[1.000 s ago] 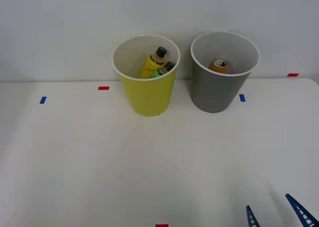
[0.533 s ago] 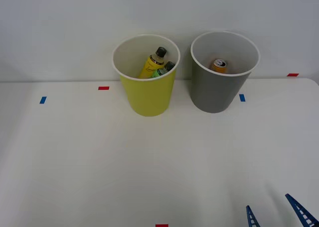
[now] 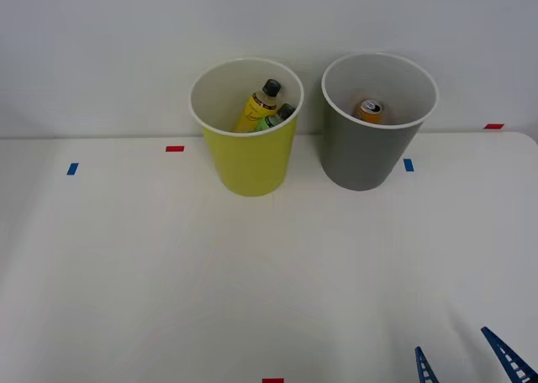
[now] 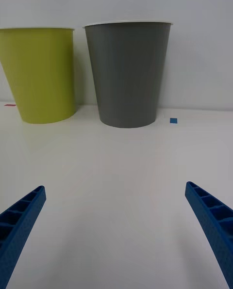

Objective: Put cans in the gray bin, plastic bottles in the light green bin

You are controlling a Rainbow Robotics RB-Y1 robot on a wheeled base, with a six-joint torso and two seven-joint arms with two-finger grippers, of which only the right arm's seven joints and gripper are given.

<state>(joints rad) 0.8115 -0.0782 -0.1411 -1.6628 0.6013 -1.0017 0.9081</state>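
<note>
White tabletop (image 3: 151, 274) spreads out under a plain pale wall, marked with small red and blue tape squares and bare of loose items.

Taking the round tapered dark gray plastic bin (image 3: 363, 152) as the landmark: it stands upright at the table's far edge. Just beside it, on the robot's left and not quite touching, stands the round tapered yellow-green plastic bin (image 3: 250, 160), also white inside.

Well apart from the gray bin, at the near edge on the robot's right, the right gripper (image 3: 466, 358) hangs low over the table with its blue ribbed fingers (image 4: 22, 216) spread wide and nothing between them.

Inside the yellow-green bin, the yellow-labelled plastic bottle with a black cap (image 3: 257, 107) leans against the wall, and the green black-capped bottle (image 3: 274, 118) lies touching it. Inside the gray bin, near its far wall, the small orange drink can (image 3: 369, 109) stands with its silver top up.

Judged from this layout, sorting looks complete: every item sits in its proper bin. The next move likely calls only for pulling the arm away to rest, keeping clear of both bins.
</note>
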